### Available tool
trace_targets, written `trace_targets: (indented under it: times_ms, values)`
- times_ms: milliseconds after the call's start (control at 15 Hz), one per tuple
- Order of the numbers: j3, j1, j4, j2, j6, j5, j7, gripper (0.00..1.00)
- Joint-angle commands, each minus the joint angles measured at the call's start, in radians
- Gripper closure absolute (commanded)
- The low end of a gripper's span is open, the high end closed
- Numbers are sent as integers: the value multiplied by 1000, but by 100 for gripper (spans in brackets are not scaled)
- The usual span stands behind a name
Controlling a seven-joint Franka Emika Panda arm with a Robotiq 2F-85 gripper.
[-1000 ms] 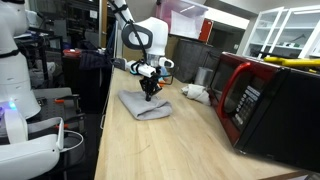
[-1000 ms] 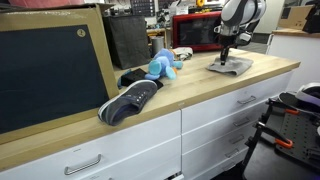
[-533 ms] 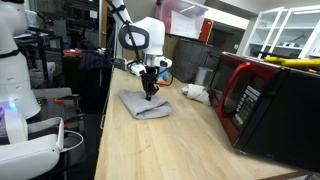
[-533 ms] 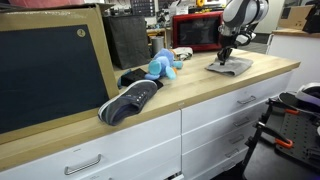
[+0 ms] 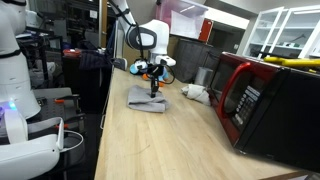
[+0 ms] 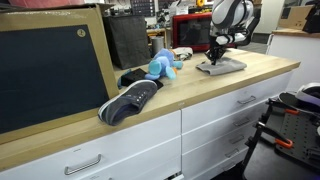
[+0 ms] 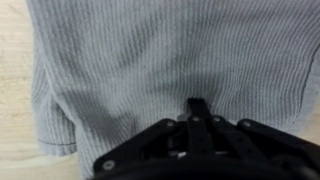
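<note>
Lab countertop (image 5: 150, 145) | grey knitted cloth (image 7: 150, 60) is pinched at its 6 o'clock side by gripper (image 7: 200, 108), jaws pressed together | grasp judged done, release left.

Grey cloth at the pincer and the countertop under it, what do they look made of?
Grey ribbed cloth: probably a soft knitted fabric, cotton-like and matte; fine parallel ribs and a hemmed edge show.
Pale wooden countertop: wood or wood-look laminate, smooth with a low sheen; light tan colour with faint grain.
</note>
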Motion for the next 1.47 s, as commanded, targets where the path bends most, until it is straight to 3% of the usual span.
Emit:
trace_targets:
  times_ms: [0,267,333,400,667,1067,1400]
  values:
    - [-8,34,134,153,-17,29,138,100]
    - [13,-2,163,136,-75,93,57,100]
    - [20,-13,157,119,-84,114,20,74]
    - [26,-27,145,95,-90,138,-26,73]
    - [39,-75,115,30,-134,212,-190,45]
    - [23,-102,22,-102,-142,240,-265,1]
    - [5,-76,-133,-262,-91,222,-184,0]
